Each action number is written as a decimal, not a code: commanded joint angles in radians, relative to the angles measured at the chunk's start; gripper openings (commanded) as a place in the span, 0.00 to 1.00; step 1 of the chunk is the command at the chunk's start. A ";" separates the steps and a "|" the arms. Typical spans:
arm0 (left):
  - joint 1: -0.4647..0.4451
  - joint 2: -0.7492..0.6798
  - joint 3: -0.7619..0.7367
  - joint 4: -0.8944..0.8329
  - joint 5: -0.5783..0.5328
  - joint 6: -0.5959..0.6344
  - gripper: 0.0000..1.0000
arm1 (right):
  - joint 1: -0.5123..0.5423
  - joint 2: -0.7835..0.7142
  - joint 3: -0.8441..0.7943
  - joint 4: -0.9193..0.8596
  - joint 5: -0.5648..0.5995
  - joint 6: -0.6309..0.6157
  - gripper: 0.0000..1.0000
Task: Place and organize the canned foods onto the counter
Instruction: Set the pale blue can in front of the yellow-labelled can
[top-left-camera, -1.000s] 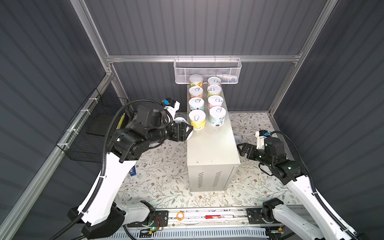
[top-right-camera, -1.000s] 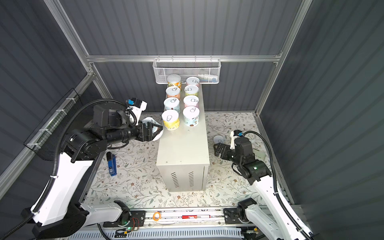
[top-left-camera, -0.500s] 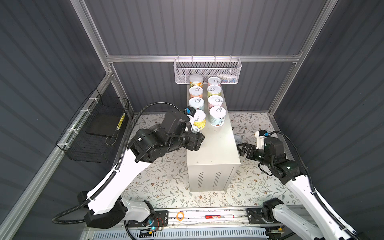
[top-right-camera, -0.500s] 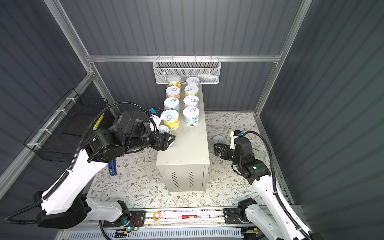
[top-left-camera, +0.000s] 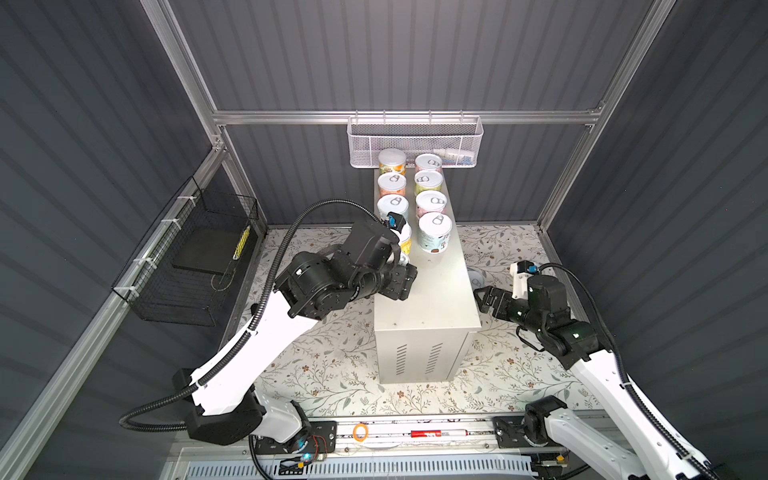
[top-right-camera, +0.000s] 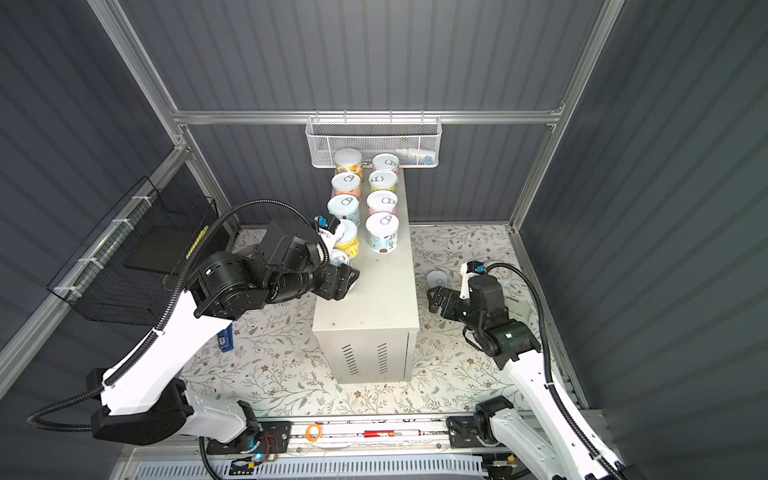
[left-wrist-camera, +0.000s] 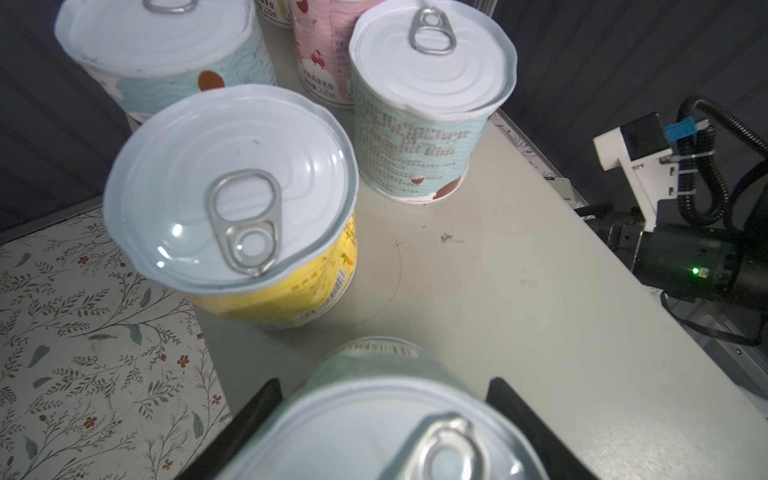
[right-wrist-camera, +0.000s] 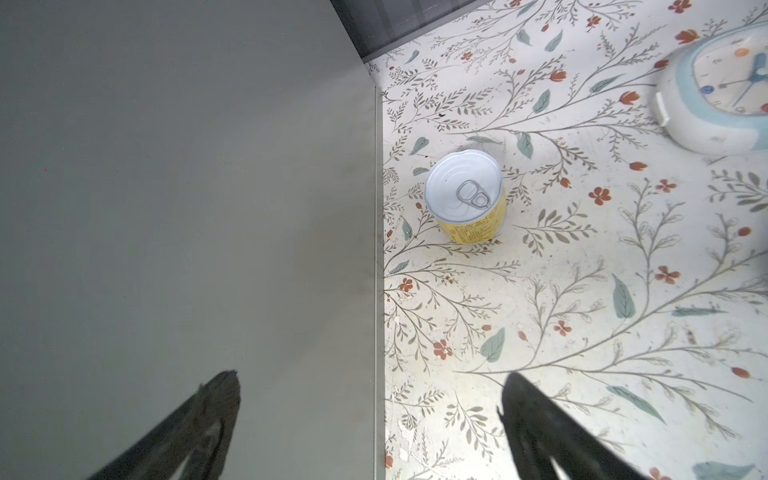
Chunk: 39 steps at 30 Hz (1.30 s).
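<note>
Floral mat: clock near yellow can

lab test cell: grey ribbed walls, aluminium frame, robot base rail

Cream-white counter with eight upright cans in two rows

The left arm is stretched up from the near left of the desk and reached over its left edge, with the wrist held roughly level. The left pincer is clamped on a can, one finger set against each side. The right arm is bent low beside the desk's right wall. The right pincer is spread wide and empty, close beside that wall.
</note>
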 joint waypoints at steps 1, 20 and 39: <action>-0.008 0.006 0.039 -0.024 -0.040 0.016 0.07 | -0.005 -0.007 -0.009 0.013 -0.010 0.001 0.99; -0.008 -0.031 0.020 0.079 0.071 0.083 0.99 | -0.009 0.001 -0.009 0.021 -0.020 0.005 0.99; -0.008 -0.160 0.034 0.066 -0.085 0.097 0.99 | -0.011 0.007 0.009 0.011 -0.022 0.006 0.99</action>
